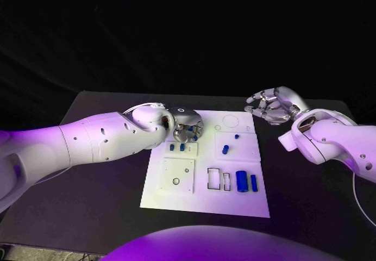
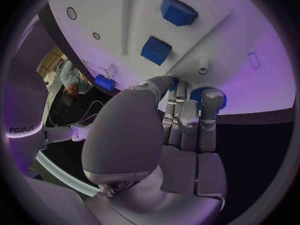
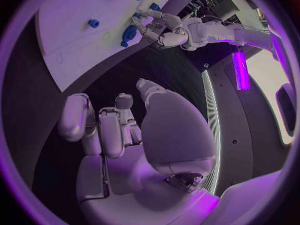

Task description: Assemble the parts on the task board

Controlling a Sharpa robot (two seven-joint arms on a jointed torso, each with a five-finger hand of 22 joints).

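While our left hand (image 1: 185, 129) sits low over the far left part of the task board (image 1: 205, 209), we read its fingers as curled together around a small blue piece (image 2: 207, 96). In the left wrist view that piece shows at the fingertips (image 2: 211, 101), which look to be touching it, so we judge the hand is clamped on it, though the hold itself is partly hidden. Just beside the hand, nearer the robot, two small blue pieces (image 1: 177, 146) stand in a raised rectangular plate. Moving rightward across the board, two blue pieces rest near the middle, and nearer the robot two longer blue cylinders (image 1: 246, 181) lie side by side next to an outlined rectangular slot (image 1: 214, 179). Further right, past the board's far corner, our right hand (image 1: 270, 105) hovers over the black bench (image 1: 94, 201), fingers curled inward and holding nothing we can see.

We judge the danger lies at the left hand. The small piece is pinched only at the fingertips, so a tilt of the wrist could let it slip or seat crookedly. The curled fingers also hang close to the two small pieces, and a sideways drift could knock them out of their plate. The right hand is well apart from the board and threatens nothing now.
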